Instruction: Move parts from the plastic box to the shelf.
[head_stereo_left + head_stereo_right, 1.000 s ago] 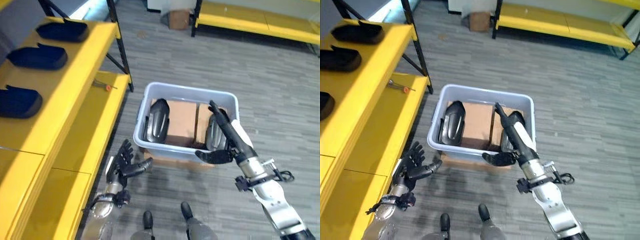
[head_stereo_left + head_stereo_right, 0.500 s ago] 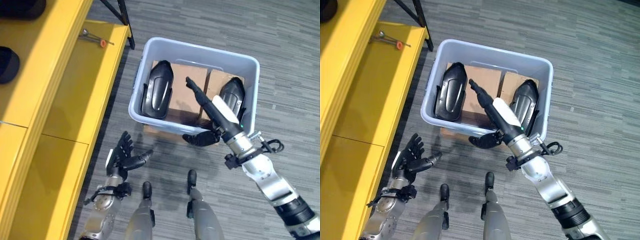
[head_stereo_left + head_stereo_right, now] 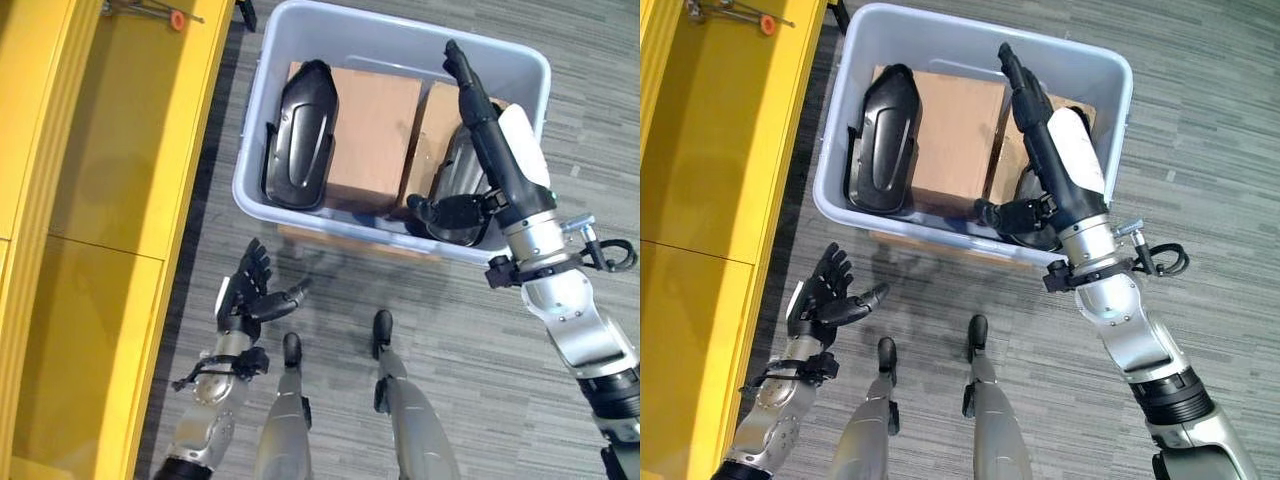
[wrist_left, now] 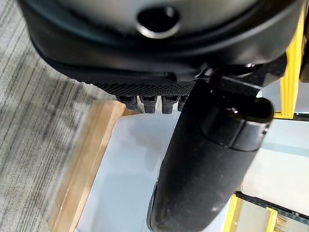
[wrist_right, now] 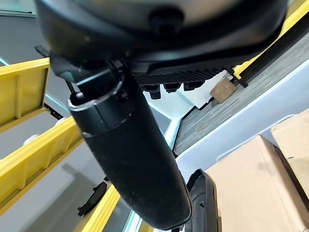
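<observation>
Nearest the robot, the dark left hand point(image 3: 247, 297) hovers over the grey striped carpet floor point(image 3: 470, 340) just short of the pale grey plastic box point(image 3: 330, 25), its fingers spread and straight, holding nothing. Close by on its left runs the yellow metal shelf point(image 3: 110, 180).

Farther out, the dark right hand point(image 3: 480, 150) reaches over the box's near wall with fingers straight and pressed together, pointing toward the far wall, the thumb stuck out to the side. Directly beneath its palm lies the right glossy black moulded part point(image 3: 455, 195), mostly hidden by the hand; whether they touch cannot be told.

The left glossy black moulded part point(image 3: 298, 140), elongated, rounded at the ends and ribbed along its edges, lies lengthwise by the box's left wall on brown cardboard boxes point(image 3: 375, 130).

On the shelf's far end rests a small tool with an orange tip point(image 3: 150, 12).
</observation>
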Motion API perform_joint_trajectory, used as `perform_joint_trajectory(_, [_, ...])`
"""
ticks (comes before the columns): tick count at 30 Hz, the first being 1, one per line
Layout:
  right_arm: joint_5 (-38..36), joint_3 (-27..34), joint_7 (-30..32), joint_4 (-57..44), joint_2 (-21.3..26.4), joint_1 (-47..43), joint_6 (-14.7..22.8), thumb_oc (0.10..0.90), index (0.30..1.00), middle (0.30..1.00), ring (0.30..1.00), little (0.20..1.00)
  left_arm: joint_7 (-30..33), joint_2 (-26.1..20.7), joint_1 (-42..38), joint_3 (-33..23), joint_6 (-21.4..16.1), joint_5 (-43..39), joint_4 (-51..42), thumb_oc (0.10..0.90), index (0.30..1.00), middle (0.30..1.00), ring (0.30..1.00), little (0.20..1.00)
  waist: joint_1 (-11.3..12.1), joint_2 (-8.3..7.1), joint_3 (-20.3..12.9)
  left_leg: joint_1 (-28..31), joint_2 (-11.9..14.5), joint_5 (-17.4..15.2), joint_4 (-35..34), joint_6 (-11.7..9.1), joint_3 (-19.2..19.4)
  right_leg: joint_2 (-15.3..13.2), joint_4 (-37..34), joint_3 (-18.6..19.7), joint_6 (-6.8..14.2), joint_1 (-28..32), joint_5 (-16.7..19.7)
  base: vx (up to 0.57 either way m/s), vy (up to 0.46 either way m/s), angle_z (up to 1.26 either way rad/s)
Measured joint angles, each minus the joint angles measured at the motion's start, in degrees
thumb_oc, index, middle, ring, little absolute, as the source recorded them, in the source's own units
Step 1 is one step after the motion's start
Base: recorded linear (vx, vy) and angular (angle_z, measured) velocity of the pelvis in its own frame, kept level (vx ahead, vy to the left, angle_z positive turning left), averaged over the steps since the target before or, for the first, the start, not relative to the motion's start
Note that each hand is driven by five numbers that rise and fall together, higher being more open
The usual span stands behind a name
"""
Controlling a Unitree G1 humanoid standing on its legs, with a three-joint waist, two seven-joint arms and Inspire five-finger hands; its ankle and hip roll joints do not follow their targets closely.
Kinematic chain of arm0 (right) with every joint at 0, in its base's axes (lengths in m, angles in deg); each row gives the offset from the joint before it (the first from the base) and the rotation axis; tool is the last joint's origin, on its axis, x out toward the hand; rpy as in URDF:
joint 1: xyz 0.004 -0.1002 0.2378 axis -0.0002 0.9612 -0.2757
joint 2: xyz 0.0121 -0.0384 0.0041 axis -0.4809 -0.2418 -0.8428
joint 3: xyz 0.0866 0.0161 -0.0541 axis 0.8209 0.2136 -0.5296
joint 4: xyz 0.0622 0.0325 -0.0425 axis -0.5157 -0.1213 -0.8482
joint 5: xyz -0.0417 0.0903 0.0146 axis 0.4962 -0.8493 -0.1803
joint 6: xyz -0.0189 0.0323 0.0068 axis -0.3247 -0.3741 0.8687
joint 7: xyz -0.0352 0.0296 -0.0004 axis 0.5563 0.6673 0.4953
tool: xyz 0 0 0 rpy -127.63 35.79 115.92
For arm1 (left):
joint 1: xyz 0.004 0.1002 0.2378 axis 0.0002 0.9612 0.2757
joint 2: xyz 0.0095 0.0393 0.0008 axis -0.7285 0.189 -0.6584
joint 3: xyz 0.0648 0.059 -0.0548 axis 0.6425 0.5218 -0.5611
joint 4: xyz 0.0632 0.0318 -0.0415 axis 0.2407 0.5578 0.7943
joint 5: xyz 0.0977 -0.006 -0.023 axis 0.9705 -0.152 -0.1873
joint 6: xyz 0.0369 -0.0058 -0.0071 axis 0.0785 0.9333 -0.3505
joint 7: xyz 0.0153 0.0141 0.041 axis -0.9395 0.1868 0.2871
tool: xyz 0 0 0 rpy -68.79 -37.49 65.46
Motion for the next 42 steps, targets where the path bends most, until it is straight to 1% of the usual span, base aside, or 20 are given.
perform_joint_trajectory(4, [-0.25,1.64,2.24,2.94,-3.44,0.13,-0.17,0.9,1.0,1.0,1.0,1.0,1.01,0.0,-0.16,0.18,0.01,-0.01,-0.01,0.9,1.0,1.0,1.0,1.0,-0.06,0.04,0.02,-0.21,-0.12,0.07,-0.14,0.05,0.1,-0.17,0.78,0.12,0.18,-0.77,-0.36,0.0,0.0,0.0])
perform_joint_trajectory(6, [-2.54,2.94,3.35,5.44,-6.07,0.54,0.23,0.9,1.0,1.0,1.0,1.0,1.13,-0.08,-0.27,0.45,0.01,-0.01,-0.01,0.9,1.0,1.0,1.0,1.0,-0.01,0.05,0.03,-0.22,-0.11,0.07,-0.16,0.06,0.17,-0.2,1.64,0.24,0.1,-1.23,-0.86,0.0,-0.008,-0.02])
perform_joint_trajectory(7, [-4.75,3.16,4.36,7.81,-7.02,0.55,0.14,0.9,1.0,1.0,1.0,1.0,1.12,-0.14,-0.58,0.87,0.02,-0.02,-0.01,0.9,1.0,1.0,1.0,1.0,-0.08,0.33,0.18,-0.28,-0.15,0.07,-0.17,0.06,0.27,-0.27,2.61,0.38,0.07,-1.78,-1.29,0.0,0.0,0.0])
perform_joint_trajectory(9, [-6.68,3.18,4.93,10.28,-7.13,0.56,-0.44,0.9,1.0,1.0,1.0,1.0,1.1,-0.15,-0.75,1.34,0.02,-0.04,-0.24,0.9,1.0,1.0,1.0,1.0,-0.19,0.79,0.42,-0.3,-0.19,0.05,-0.18,0.08,0.38,-0.34,2.85,0.51,0.1,-1.98,-1.42,-0.01,-0.008,-0.04])
perform_joint_trajectory(13, [-10.17,3.22,5.86,14.17,-8.24,0.53,-0.49,0.9,1.0,1.0,1.0,1.0,1.09,-0.34,-0.85,1.53,0.02,-0.11,-0.42,0.9,1.0,1.0,1.0,1.0,-0.03,1.03,0.5,-0.7,-0.12,0.06,-0.18,0.08,1.27,-0.41,3.43,1.36,0.07,-3.19,-1.45,-0.01,0.011,-0.11])
perform_joint_trajectory(16, [-11.92,4.1,7.41,17.26,-8.73,0.5,-0.68,0.9,1.0,1.0,1.0,1.0,1.07,-0.32,-1.24,2.13,0.06,-0.16,-0.42,0.9,1.0,1.0,1.0,1.0,-0.12,2.56,1.26,-0.73,-0.25,0.12,-0.17,0.16,1.44,-0.55,3.83,1.64,0.09,-3.48,-1.47,0.0,0.007,-0.01])
perform_joint_trajectory(17, [-12.64,4.48,8.17,17.7,-8.82,0.48,-0.81,0.9,1.0,1.0,1.0,1.0,1.08,-0.31,-1.31,2.26,0.06,-0.16,-0.42,0.9,1.0,1.0,1.0,1.0,-0.39,3.3,1.52,-0.76,-0.32,0.18,-0.17,0.24,1.42,-0.63,4.01,1.65,0.13,-3.56,-1.51,0.0,0.0,0.0])
perform_joint_trajectory(21, [-12.67,4.73,10.36,18.01,-10.04,0.48,-0.9,0.9,1.0,1.0,1.0,1.0,1.18,0.0,-1.39,2.56,0.06,-0.18,-0.42,0.9,1.0,1.0,1.0,1.0,-1.01,5.39,1.8,-0.73,-0.48,0.31,-0.17,0.42,1.48,-0.77,4.56,1.81,0.41,-3.84,-1.84,0.0,0.0,0.0])
perform_joint_trajectory(22, [-12.67,4.74,10.91,18.06,-10.46,0.48,-0.9,0.9,1.0,1.0,1.0,1.0,1.16,0.32,-1.61,2.73,0.05,-0.17,-0.44,0.9,1.0,1.0,1.0,1.0,-1.0,5.7,1.77,-0.74,-0.55,0.34,-0.17,0.46,1.55,-0.82,4.77,1.95,0.49,-4.05,-2.05,-0.01,0.019,-0.03])
perform_joint_trajectory(24, [-12.72,4.75,11.57,18.22,-11.03,0.47,-0.89,0.9,1.0,1.0,1.0,1.0,1.23,0.9,-1.86,2.8,0.01,-0.17,-0.53,0.9,1.0,1.0,1.0,1.0,-1.0,5.78,1.76,-0.97,-0.63,0.38,-0.17,0.5,1.66,-0.85,5.61,2.32,0.41,-4.84,-2.41,-0.01,0.016,-0.04])
perform_joint_trajectory(28, [-14.31,4.75,12.02,22.14,-12.09,-0.1,-0.68,0.9,1.0,1.0,1.0,1.0,2.02,1.28,-1.8,4.0,0.02,-0.18,-0.52,0.9,1.0,1.0,1.0,1.0,-0.93,6.01,1.79,-1.21,-0.82,0.7,-0.17,0.72,1.67,-1.1,7.24,2.43,0.16,-5.84,-2.99,0.0,0.0,0.0])
perform_joint_trajectory(31, [-17.31,4.77,12.06,25.63,-12.14,-1.95,-0.71,0.9,1.0,1.0,1.0,1.0,2.07,1.28,-1.9,4.01,0.0,-0.23,-0.51,0.9,1.0,1.0,1.0,1.0,-0.98,6.51,1.8,-1.69,-1.08,0.88,-0.19,0.82,1.66,-1.41,8.64,2.55,0.23,-7.03,-3.45,0.0,0.004,0.01])
perform_joint_trajectory(33, [-18.23,4.8,12.07,26.71,-11.89,-2.97,-0.73,0.9,1.0,1.0,1.0,1.0,2.08,1.31,-1.9,4.04,-0.01,-0.25,-0.51,0.9,1.0,1.0,1.0,1.0,-0.94,7.2,1.9,-2.12,-1.1,1.01,-0.2,0.94,1.54,-1.53,9.35,2.53,0.18,-7.75,-3.72,0.0,0.004,0.02])
perform_joint_trajectory(34, [-19.54,4.16,11.72,26.85,-11.23,-3.61,-0.77,0.9,1.0,1.0,1.0,1.0,2.09,1.3,-1.78,4.04,-0.02,-0.3,-0.46,0.9,1.0,1.0,1.0,1.0,-0.84,7.64,1.88,-2.26,-1.13,1.11,-0.2,0.97,1.59,-1.59,9.86,2.56,0.19,-8.15,-3.9,0.0,0.0,0.0])
perform_joint_trajectory(36, [-19.81,3.77,11.03,26.84,-9.64,-5.1,-0.75,0.9,1.0,1.0,1.0,1.0,2.02,1.32,-1.85,4.07,-0.07,-0.62,-0.48,0.9,1.0,1.0,1.0,1.0,-0.84,8.18,2.04,-2.47,-1.22,1.23,-0.2,0.88,1.57,-1.65,10.94,2.6,0.06,-8.88,-4.41,0.0,0.0,0.0])
perform_joint_trajectory(39, [-19.82,3.44,10.72,27.51,-8.11,-7.27,-0.72,0.9,1.0,1.0,1.0,1.0,2.05,1.31,-1.96,4.34,-0.14,-2.23,-0.48,0.9,1.0,1.0,1.0,1.0,-0.87,8.24,2.03,-2.59,-1.11,1.27,-0.2,0.88,1.61,-1.52,11.75,2.65,0.03,-9.39,-4.81,0.0,0.0,0.0])
perform_joint_trajectory(42, [-19.86,2.32,10.39,30.93,-6.62,-10.21,-0.7,0.9,1.0,1.0,1.0,1.0,1.94,1.3,-2.21,5.31,-0.16,-2.23,-0.48,0.9,1.0,1.0,1.0,1.0,-0.9,8.24,2.03,-2.64,-1.11,1.31,-0.2,0.85,1.58,-1.55,12.93,2.66,-0.19,-9.99,-5.44,0.0,0.0,0.0])
